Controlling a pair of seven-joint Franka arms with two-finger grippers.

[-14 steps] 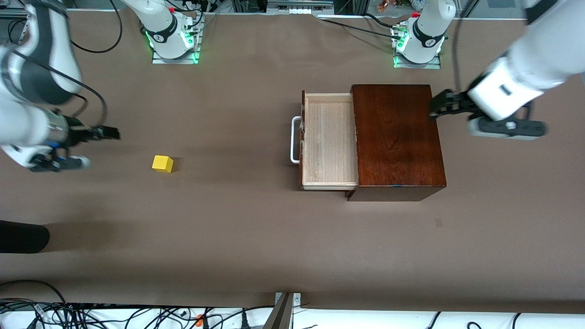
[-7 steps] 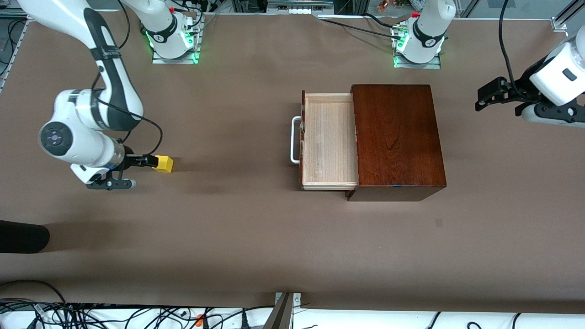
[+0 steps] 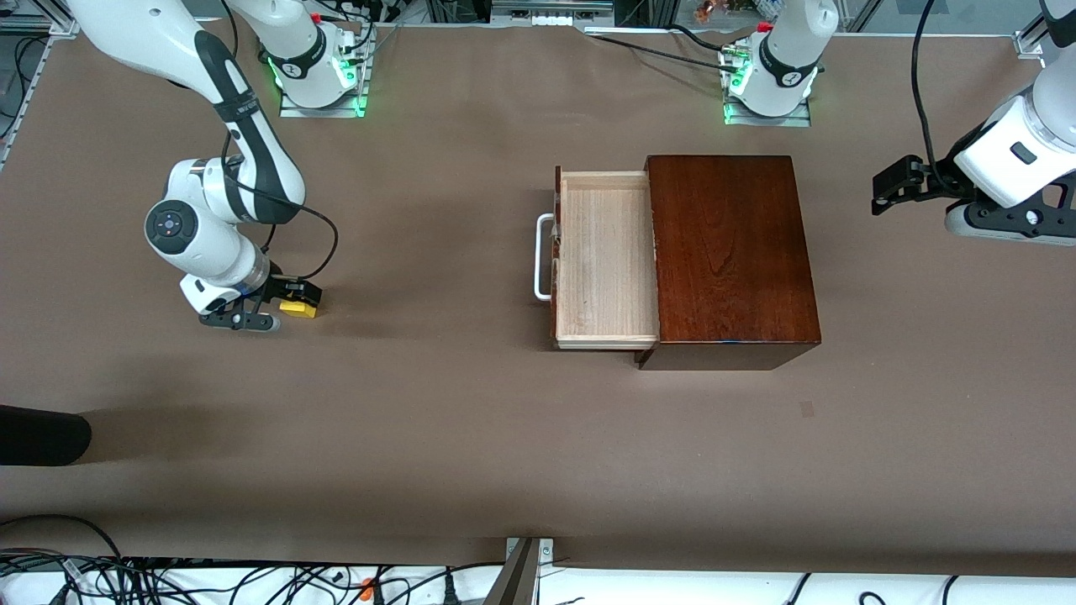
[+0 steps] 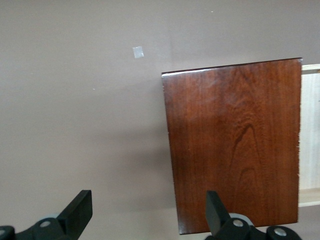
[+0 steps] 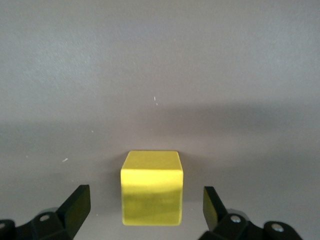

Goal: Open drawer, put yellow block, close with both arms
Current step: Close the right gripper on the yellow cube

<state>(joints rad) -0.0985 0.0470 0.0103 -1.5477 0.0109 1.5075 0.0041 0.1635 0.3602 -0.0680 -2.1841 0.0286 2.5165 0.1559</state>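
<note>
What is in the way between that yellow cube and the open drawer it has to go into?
Nothing visible. Bare table lies between the yellow block, which sits between the open right gripper's fingers, and the drawer, pulled out with its inside uncovered.

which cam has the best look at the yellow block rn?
Right wrist view: the yellow block fills the middle, top and one side face clear, between the open right gripper. Front view shows only a sliver under that gripper. Left wrist view doesn't show it.
</note>
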